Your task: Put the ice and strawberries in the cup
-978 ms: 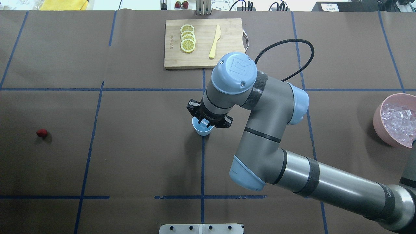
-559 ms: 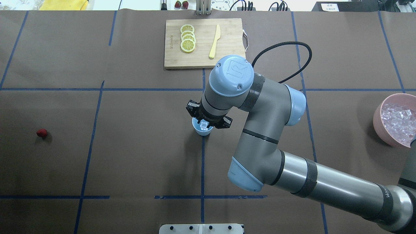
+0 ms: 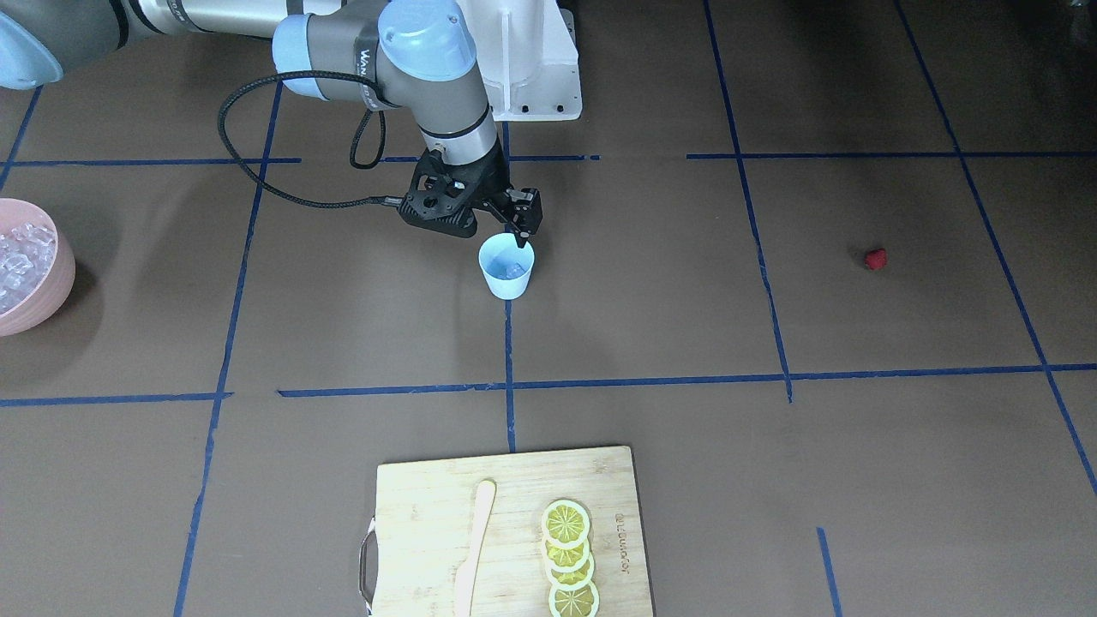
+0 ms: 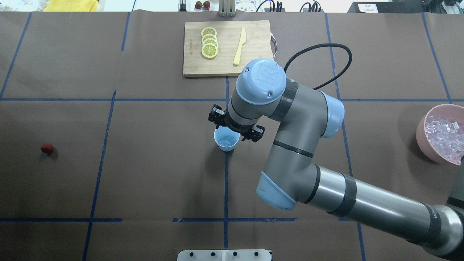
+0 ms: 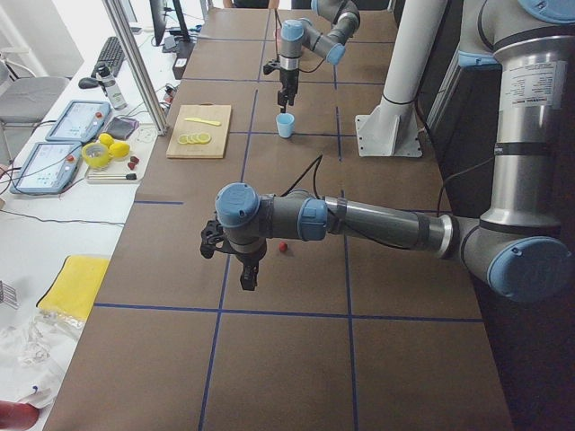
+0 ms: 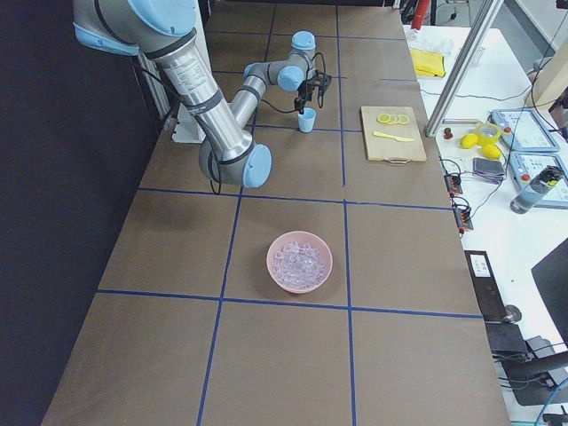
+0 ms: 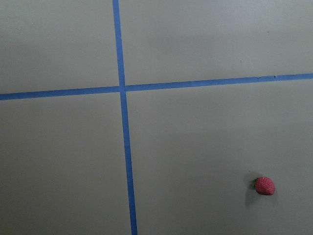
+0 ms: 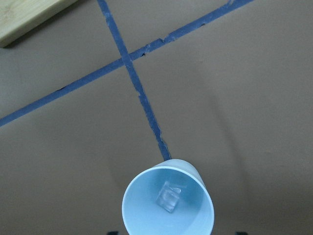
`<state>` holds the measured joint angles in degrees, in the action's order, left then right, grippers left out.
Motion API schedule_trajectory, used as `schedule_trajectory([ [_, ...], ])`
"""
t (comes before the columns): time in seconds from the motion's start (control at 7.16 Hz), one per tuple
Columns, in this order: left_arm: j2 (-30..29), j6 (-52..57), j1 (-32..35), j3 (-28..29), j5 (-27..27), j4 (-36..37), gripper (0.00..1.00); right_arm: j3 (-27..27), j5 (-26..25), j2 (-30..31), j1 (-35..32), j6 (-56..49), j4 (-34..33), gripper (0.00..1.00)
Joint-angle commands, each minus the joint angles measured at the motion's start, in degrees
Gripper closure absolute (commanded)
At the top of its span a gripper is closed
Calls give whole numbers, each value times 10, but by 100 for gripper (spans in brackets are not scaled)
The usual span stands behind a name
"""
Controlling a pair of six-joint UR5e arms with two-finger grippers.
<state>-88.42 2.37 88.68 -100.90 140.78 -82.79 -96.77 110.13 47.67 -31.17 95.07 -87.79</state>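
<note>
Your right hand [image 4: 235,126] hangs just above the cup [image 4: 226,139], on its far side, with the fingers spread wide and nothing between them; the wrist view catches only their tips at its bottom corners. The cup stands upright on the counter [image 4: 152,174], mouth up and long axis vertical, on a line of blue tape [image 4: 226,188] near the middle. One ice cube [image 8: 169,196] lies on its bottom, and nothing else is in it. Your left hand [image 5: 250,269] points down over the counter's left end; you cannot tell from the side view whether it is wide or narrow. Close by it the strawberry [image 7: 264,186] lies on its side on the bare counter, well apart from the cup; in the left wrist view its green cap faces left and its tip right. At the right end the pink bowl [image 4: 420,130] holds a heap of ice [image 4: 444,137]. On the far side a cutting board [image 4: 261,54] carries overlapping lemon slices [image 4: 209,42] and a yellow knife [image 4: 239,46].
</note>
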Motion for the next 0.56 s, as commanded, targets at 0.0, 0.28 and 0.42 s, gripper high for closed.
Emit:
schedule_trajectory([
  [0.0, 0, 0, 0, 1, 0, -1, 0, -87, 23, 107, -45, -43, 2, 0],
  [0.28, 0, 0, 0, 4, 0, -1, 0, -175, 59, 272, -124, -252, 5, 0],
  [0.42, 0, 0, 0, 5, 0, -1, 0, -175, 108, 320, -186, -352, 5, 0],
])
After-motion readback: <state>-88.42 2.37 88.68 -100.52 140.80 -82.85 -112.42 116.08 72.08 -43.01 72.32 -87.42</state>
